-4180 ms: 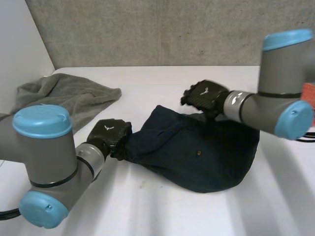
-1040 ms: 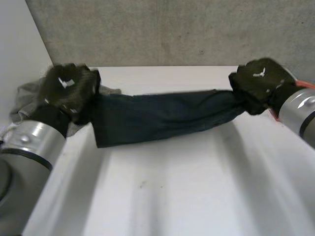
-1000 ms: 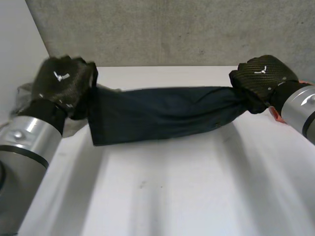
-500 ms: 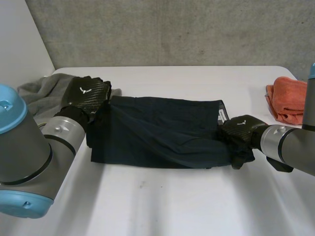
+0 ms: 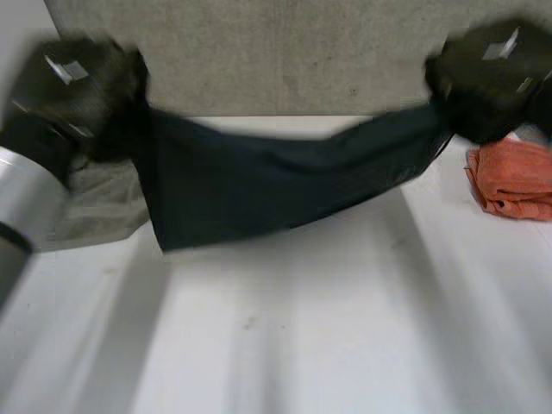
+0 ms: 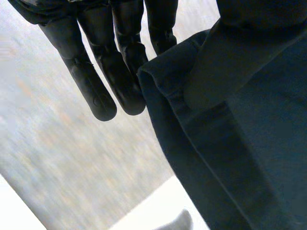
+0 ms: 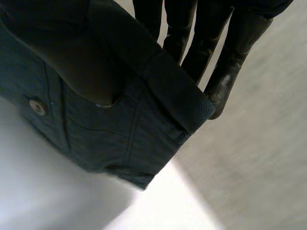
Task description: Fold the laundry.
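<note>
No fold is made yet: the navy denim garment (image 5: 259, 185) hangs stretched between the left hand (image 5: 82, 95) and the right hand (image 5: 487, 73), each clamped on one end, above the desk (image 5: 345, 328)

Blurred, hidden
Both blurred: left robot hand (image 5: 82, 86), right robot hand (image 5: 492, 73) — dark garment (image 5: 259, 181) hides part of the grey cloth (image 5: 95, 207).

Soft, even light falls from above. The white table (image 5: 362, 345) is bright, most pale toward 5 o'clock, without hard glare. The dark cloth (image 5: 259, 185) throws a soft grey shadow under itself, toward 7 o'clock. In the right wrist view the table is brightest at 6 o'clock.
</note>
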{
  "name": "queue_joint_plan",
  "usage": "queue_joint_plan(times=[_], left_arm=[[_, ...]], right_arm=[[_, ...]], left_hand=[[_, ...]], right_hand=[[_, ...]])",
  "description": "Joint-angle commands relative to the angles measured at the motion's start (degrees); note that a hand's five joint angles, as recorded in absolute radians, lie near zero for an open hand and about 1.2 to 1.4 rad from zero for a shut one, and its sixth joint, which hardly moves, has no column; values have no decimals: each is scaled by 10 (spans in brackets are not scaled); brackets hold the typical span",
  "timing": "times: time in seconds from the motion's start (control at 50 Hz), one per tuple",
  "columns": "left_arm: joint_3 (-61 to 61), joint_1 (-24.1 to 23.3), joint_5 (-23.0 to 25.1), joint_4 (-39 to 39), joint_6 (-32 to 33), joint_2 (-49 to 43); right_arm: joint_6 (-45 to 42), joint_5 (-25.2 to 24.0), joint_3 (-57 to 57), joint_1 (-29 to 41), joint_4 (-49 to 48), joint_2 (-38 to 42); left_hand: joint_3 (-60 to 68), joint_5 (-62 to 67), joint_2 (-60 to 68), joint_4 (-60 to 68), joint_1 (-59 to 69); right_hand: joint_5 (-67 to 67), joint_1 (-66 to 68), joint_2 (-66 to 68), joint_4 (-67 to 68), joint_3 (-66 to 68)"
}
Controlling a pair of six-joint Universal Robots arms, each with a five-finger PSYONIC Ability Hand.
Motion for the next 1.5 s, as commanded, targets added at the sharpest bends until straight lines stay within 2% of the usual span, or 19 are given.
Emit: queue_joint_plan(times=[0.02, 0.08, 0.18, 0.32, 0.4, 0.46, 0.54, 0.56, 0.58, 0.64, 0.7, 0.78, 0.88, 0.98, 1.1, 1.24, 1.32, 1.38, 1.5], left_arm=[[48, 7, 1, -16, 1, 94], [61, 7, 1, -20, 1, 76], [66, 7, 2, -22, 2, -8], [111, 7, 0, -17, 5, -198], [187, 14, 0, -6, 25, -292], [272, 32, -2, 26, 47, -347], [373, 39, -4, 90, 56, -370], [391, 40, -5, 106, 56, -371], [422, 43, -5, 143, 54, -369], [450, 43, -6, 205, 55, -364], [466, 41, -9, 274, 54, -349], [462, 37, -15, 296, 54, -328], [399, 33, -13, 276, 53, -320], [249, 32, -13, 263, 50, -275], [85, 25, -14, 242, 50, -264], [-55, -27, -13, 165, 57, -265], [-97, -43, -13, 100, 57, -236], [-127, -43, -13, 36, 58, -185], [-169, -44, -12, -117, 76, -71]], right_arm=[[-17, -4, -82, 1, 75, -51], [-30, 0, -86, 2, 92, -30], [-80, 15, -102, 13, 104, 74], [-76, 56, -133, 34, 95, 196], [-70, 100, -192, 51, 33, 293], [-49, 117, -227, 65, -22, 322], [5, 126, -290, 71, -134, 339], [23, 127, -311, 75, -189, 339], [31, 128, -321, 75, -216, 338], [51, 148, -351, 75, -316, 332], [51, 170, -370, 77, -357, 323], [49, 188, -395, 78, -344, 318], [51, 170, -386, 79, -277, 327], [50, 143, -338, 83, -263, 344], [41, 117, -253, 84, -249, 391], [-19, 121, -136, 77, -196, 417], [-30, 117, -65, 78, -169, 384], [-41, 120, -4, 75, -128, 314], [-118, 110, 125, 61, 28, 190]], left_hand=[[117, 145, 114, 111, 160], [117, 145, 114, 111, 160], [117, 145, 114, 111, 160], [117, 145, 114, 111, 160], [117, 145, 114, 111, 160], [117, 145, 114, 111, 160], [117, 145, 114, 111, 160], [117, 145, 114, 111, 160], [117, 145, 114, 111, 160], [117, 145, 114, 111, 160], [117, 145, 114, 111, 160], [117, 145, 114, 111, 160], [117, 145, 114, 111, 160], [117, 145, 114, 111, 160], [117, 145, 114, 111, 160], [117, 145, 114, 111, 160], [117, 145, 114, 111, 160], [117, 145, 114, 111, 160], [117, 145, 114, 111, 160]], right_hand=[[135, 239, 125, 119, 121], [135, 239, 125, 119, 121], [135, 239, 125, 119, 121], [135, 239, 125, 119, 121], [135, 239, 125, 119, 121], [135, 239, 125, 119, 121], [135, 239, 125, 119, 121], [135, 239, 125, 119, 121], [135, 239, 125, 119, 121], [135, 239, 125, 119, 121], [135, 239, 125, 119, 121], [135, 239, 125, 119, 121], [135, 239, 125, 119, 121], [135, 239, 125, 119, 121], [135, 239, 125, 119, 121], [135, 239, 125, 119, 121], [135, 239, 125, 119, 121], [135, 239, 125, 119, 121], [135, 239, 125, 119, 121]])
